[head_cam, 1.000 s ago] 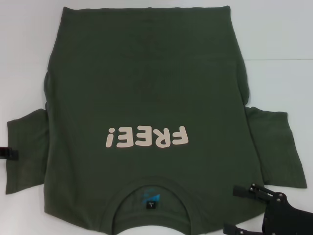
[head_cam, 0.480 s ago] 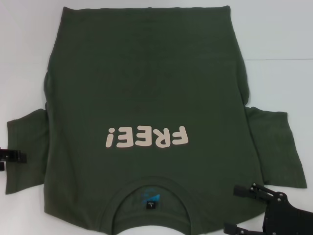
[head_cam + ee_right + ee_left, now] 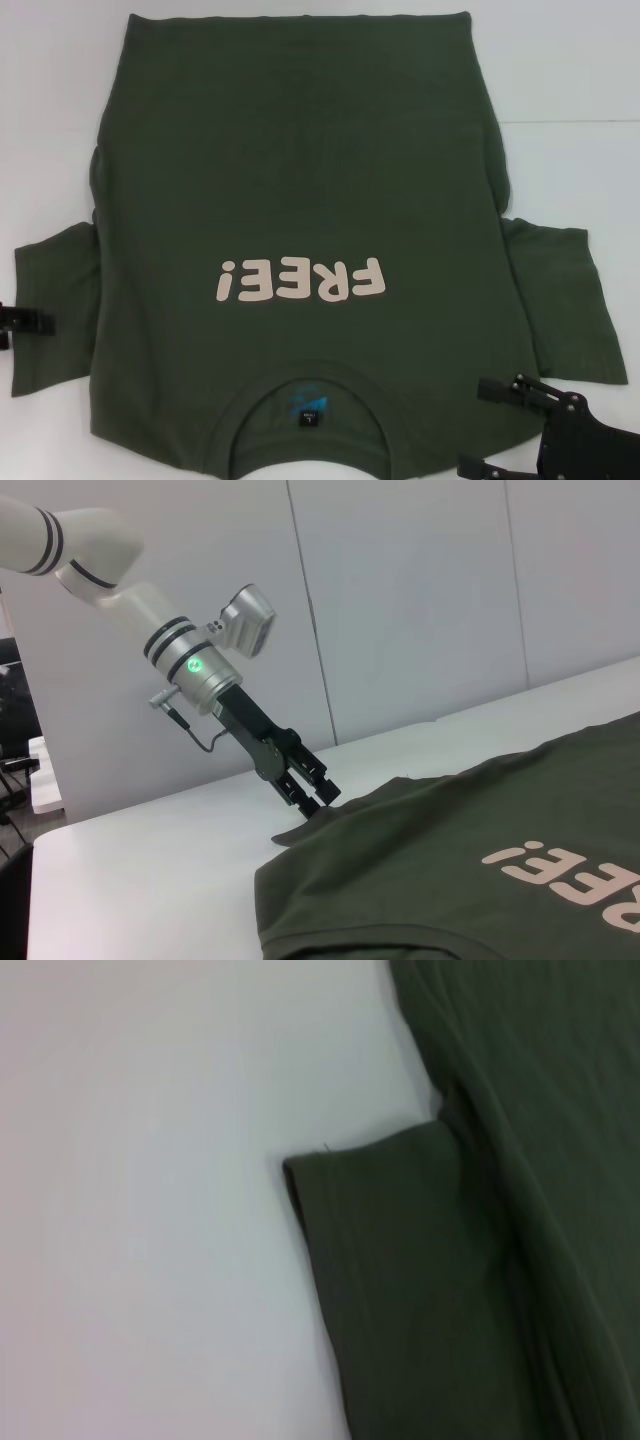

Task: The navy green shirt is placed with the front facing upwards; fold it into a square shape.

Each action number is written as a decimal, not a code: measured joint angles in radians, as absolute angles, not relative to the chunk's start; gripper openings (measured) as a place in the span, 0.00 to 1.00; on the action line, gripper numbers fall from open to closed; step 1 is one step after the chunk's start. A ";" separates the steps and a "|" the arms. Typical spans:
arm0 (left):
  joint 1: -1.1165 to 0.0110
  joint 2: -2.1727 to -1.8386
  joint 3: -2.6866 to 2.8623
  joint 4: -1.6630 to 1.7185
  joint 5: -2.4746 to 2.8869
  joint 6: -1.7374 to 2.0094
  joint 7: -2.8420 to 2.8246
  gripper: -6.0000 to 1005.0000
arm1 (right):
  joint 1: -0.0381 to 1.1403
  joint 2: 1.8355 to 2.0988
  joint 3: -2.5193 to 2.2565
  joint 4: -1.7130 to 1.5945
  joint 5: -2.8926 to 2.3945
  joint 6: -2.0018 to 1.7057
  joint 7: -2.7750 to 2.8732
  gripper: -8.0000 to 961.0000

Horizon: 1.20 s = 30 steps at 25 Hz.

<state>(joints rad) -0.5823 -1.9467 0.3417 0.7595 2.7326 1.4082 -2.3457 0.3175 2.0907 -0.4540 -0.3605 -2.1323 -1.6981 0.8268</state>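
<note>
The left gripper (image 3: 312,800) hangs just above the sleeve's outer edge at nine o'clock, fingers wide open, holding nothing. The navy green shirt (image 3: 300,200) lies flat on the white table (image 3: 50,120), collar at six. The right gripper (image 3: 478,428) waits spread at five o'clock, over the shoulder.

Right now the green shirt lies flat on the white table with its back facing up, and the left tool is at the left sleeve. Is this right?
Not quite. The navy green shirt lies front up: the head view shows the pink "FREE!" lettering on top. The rest holds: it lies flat on the white table, and the left tool is at the left sleeve.
</note>
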 joint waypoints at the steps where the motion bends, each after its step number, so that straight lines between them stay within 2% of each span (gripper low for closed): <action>1: -0.582 -1.948 0.347 0.759 2.733 1.407 -2.347 0.79 | 0.317 2.091 -0.454 -0.360 -2.132 -1.698 0.827 0.98; 30: -0.591 -1.946 0.351 0.722 2.723 1.416 -2.365 0.77 | 0.317 2.091 -0.454 -0.360 -2.132 -1.692 0.827 0.98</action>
